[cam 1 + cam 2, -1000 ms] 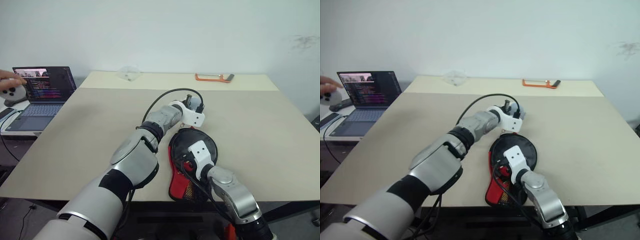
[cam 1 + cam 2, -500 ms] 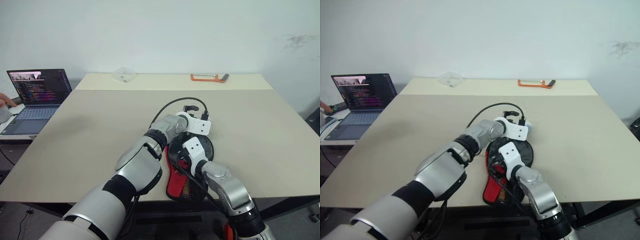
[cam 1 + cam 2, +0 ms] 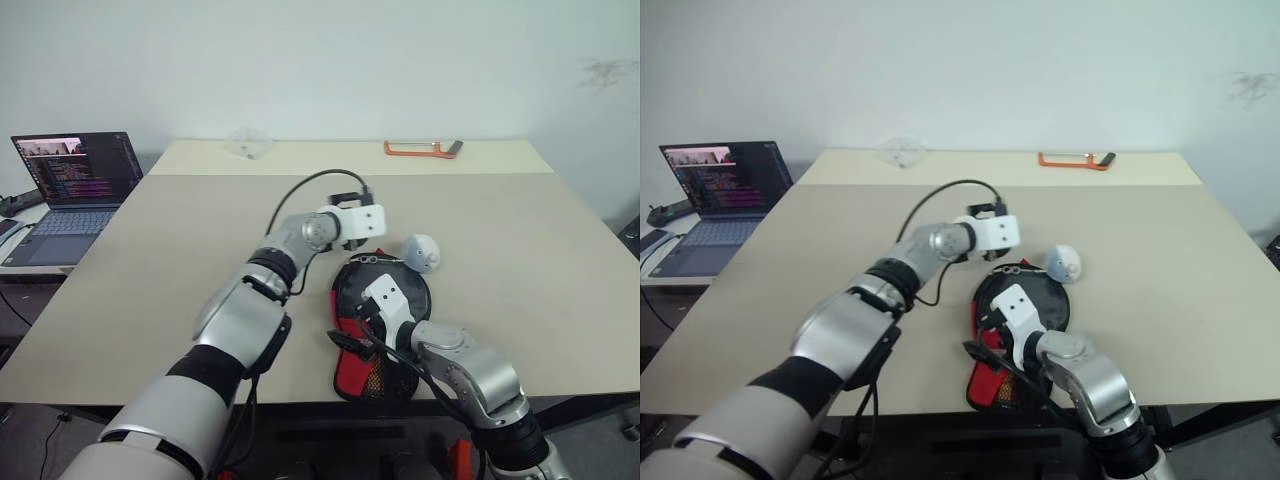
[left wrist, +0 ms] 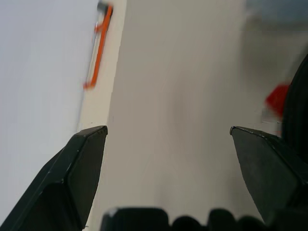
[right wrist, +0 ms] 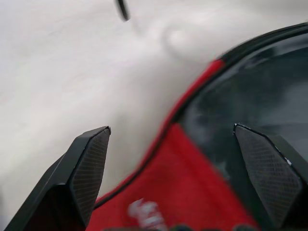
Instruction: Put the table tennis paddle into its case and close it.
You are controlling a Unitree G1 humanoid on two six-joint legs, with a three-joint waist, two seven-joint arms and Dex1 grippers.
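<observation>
case lies under the right end effector, fingers apart; left end effector, also spread, seems just beyond it.

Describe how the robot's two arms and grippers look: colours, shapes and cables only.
Both arms are silver-grey metal with rounded joint housings and black bands between segments. Each wrist ends in a white blocky bracket. A black cable loops over the left forearm, and another runs along the right forearm. The left gripper and the right gripper each have two black wedge-shaped fingers; the right one's pads show a fine crosshatch texture.

Silver arms, white wrists, black cables
</observation>
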